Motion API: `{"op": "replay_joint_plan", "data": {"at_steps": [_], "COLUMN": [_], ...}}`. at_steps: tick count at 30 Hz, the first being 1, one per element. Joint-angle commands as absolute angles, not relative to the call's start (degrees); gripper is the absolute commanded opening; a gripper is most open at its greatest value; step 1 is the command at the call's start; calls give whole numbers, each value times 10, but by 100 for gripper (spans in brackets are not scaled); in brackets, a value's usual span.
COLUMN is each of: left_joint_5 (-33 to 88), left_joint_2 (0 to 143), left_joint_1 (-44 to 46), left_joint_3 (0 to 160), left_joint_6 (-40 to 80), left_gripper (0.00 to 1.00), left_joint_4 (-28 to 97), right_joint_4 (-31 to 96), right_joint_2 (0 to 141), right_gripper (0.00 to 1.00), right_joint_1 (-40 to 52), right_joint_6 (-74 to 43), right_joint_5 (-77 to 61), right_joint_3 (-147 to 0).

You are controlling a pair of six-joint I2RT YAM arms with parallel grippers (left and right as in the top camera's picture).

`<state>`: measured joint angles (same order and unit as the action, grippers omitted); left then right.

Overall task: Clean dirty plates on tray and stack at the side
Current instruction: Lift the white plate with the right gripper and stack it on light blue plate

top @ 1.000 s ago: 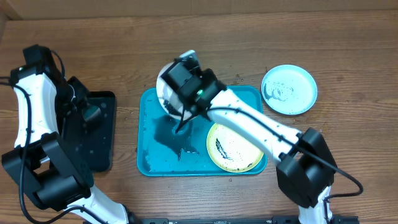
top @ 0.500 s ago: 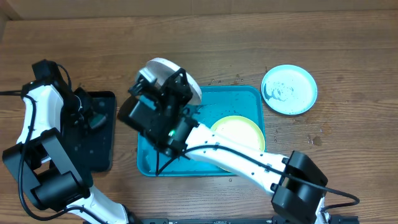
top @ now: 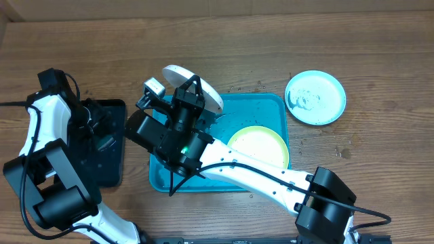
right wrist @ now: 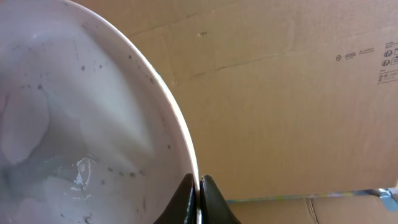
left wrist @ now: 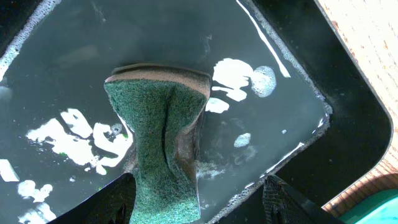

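Scrubbing step pending. Overhead: right end effector (top: pixel 192 91) lifts white-rimmed round plastic plate (top: pixel 193 87) over bright blue rectangular plastic tray (top: pixel 271 105), needing sponge contact next

Left wrist: left end effector (left wrist: pixel 196 193) open over green scouring sponge (left wrist: pixel 163 134) in wet black tray (left wrist: pixel 348 118)

Right wrist: fingers (right wrist: pixel 186 196) clamp the rim

overhead: straight down on bench (top: pixel 380 47) | left wrist: close, down into black tray (left wrist: pixel 348 143) | right wrist: close, along white plate (right wrist: pixel 74 143) rim | shared: both also seen overhead

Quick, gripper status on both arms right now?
Left gripper: part open over the green sponge.
Right gripper: shut on the white plate rim.
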<state>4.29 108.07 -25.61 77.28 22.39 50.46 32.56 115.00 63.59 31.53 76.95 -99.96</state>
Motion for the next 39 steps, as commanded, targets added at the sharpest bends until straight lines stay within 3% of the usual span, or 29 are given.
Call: {"op": "replay_joint_plan", "data": {"at_steps": [1, 9, 11, 14, 20, 26, 30, 33, 39], "left_joint_5": [41, 50, 50, 49, 50, 50, 50, 49, 49], "left_joint_2": [1074, 1074, 1075, 1075, 1075, 1075, 1075, 1075, 1075], "left_joint_1": [-260, -260, -260, -260, -260, -260, -260, -259, -259], "left_joint_3": [784, 819, 819, 819, 819, 819, 819, 819, 819], "left_joint_6": [225, 225, 225, 225, 225, 225, 225, 225, 225], "left_gripper": [66, 68, 76, 99, 100, 100, 100, 100, 100], "left_joint_4": [512, 546, 547, 548, 548, 548, 548, 548, 547], "right_joint_4": [322, 322, 323, 356, 488, 593, 618, 619, 616], "right_joint_2": [1128, 1109, 1096, 1078, 1069, 1056, 1056, 1053, 1030], "right_gripper": [4, 3, 4, 4, 4, 4, 4, 4, 4], "right_joint_1": [635, 598, 592, 590, 549, 526, 511, 470, 306], "right_joint_6": [293, 155, 129, 87, -15, -35, -43, -143, -211], "right_joint_5": [787, 827, 820, 748, 400, 509, 391, 336, 175], "right_joint_3": [-1017, -1017, -1017, -1017, -1016, -1018, -1018, -1018, -1018]}}
